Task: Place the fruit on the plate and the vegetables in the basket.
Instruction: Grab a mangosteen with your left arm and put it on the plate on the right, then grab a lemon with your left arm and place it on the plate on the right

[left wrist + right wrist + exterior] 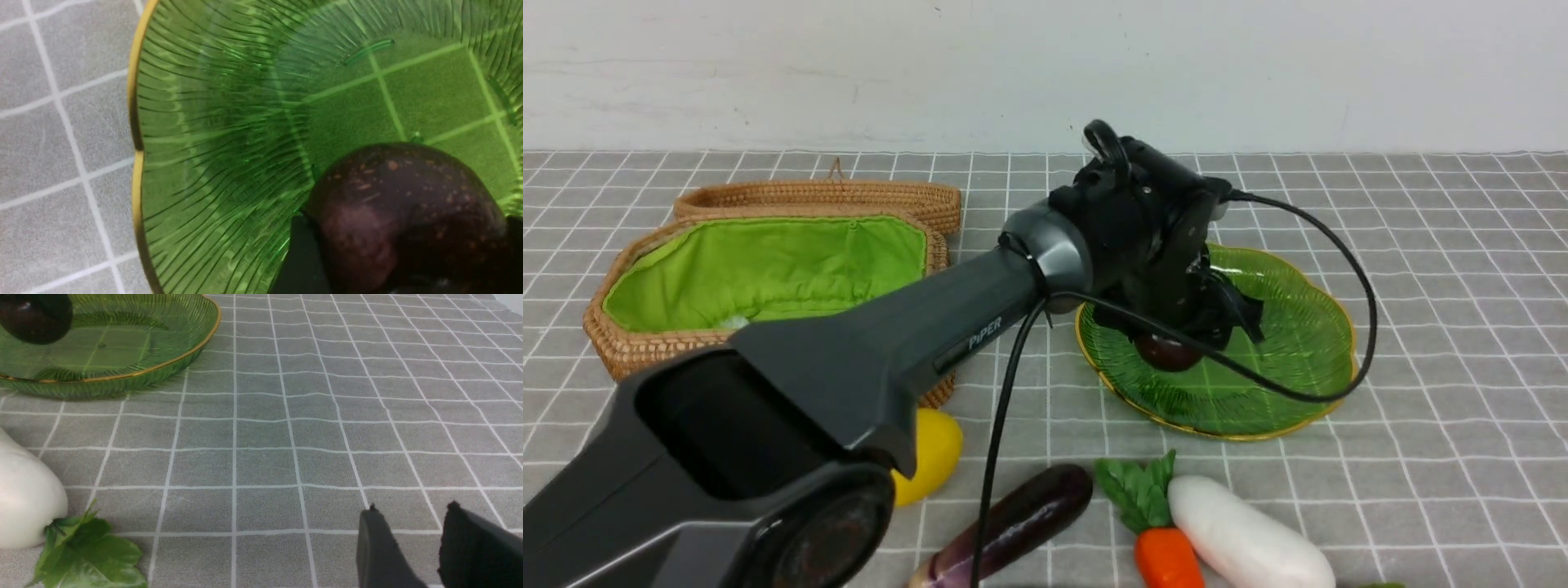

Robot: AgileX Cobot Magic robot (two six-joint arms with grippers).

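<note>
So the small maroon fruit is in over the green plate, on the side of it facing the basket, and the left fingers are clamped on either side of it. Can't tell if it's actually touching the plate or hanging just above it. The plate sits a bit right of the middle of the grey checked counter. Over toward the left edge is the wicker basket with its green lining, and its flat lid is just behind it on the far side. Along the near edge you've got the lemon half hidden under the left arm, then the eggplant, the carrot and the white radish, the last two side by side. The right fingers are low over the counter, parted with nothing between them.
</note>
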